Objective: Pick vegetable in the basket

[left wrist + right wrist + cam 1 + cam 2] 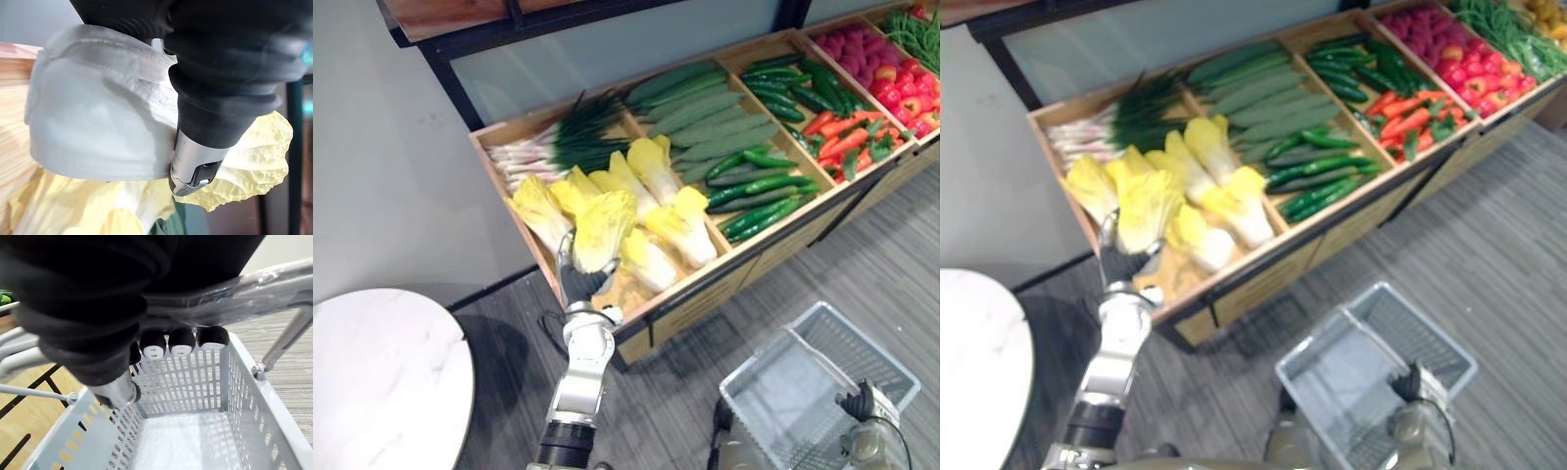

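I am watching the left robot hand curling round the white base of one yellow cabbage, holding it leaf-end up over the wooden display bin at centre-left of the frame. Gripping the firm stalk end, I judge, is sparing the soft leaves. At lower right the right robot hand is wrapping its fingers over the basket handle, carrying the grey basket open side up and lower in the frame than the bin's front edge. From there, I am reckoning, the cabbage can be swung across and lowered in. The basket is holding nothing yet. I am counting one cabbage in hand, about six more lying in the bin's leftmost compartment, one basket, and two hands, both occupied.
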